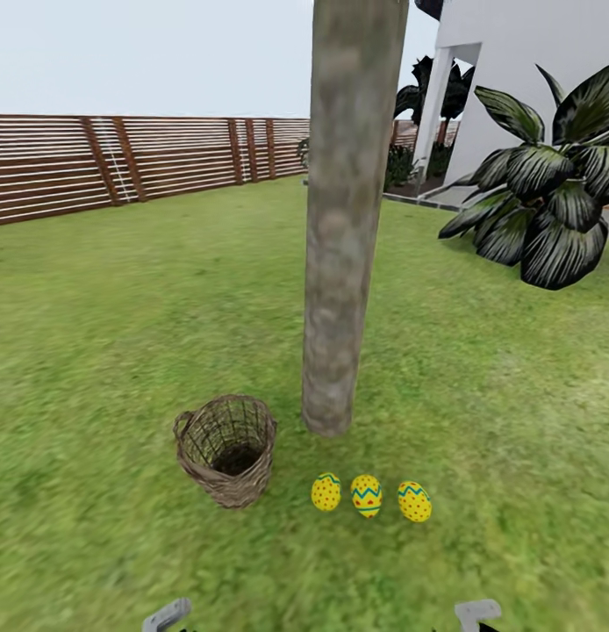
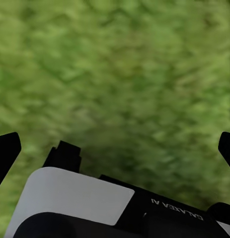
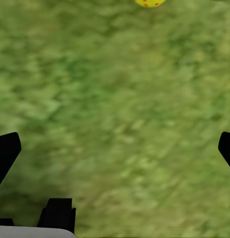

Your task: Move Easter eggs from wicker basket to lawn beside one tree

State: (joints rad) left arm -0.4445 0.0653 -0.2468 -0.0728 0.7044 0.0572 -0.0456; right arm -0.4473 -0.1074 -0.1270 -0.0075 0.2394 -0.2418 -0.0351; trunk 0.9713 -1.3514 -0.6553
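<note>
Both jaws wide apart; 3 upright Easter eggs (image 1: 367, 496) beside tree (image 1: 344, 263).

Left end effector (image 2: 115, 148): black fingers (image 2: 5, 151), white-and-black housing, white "GALAXEA AI" lettering. Right end effector (image 3: 115, 148): black fingers (image 3: 5, 151).

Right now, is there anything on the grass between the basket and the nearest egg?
No. In the head view, only bare lawn separates the wicker basket from the nearest egg; they stand apart, not touching.
</note>
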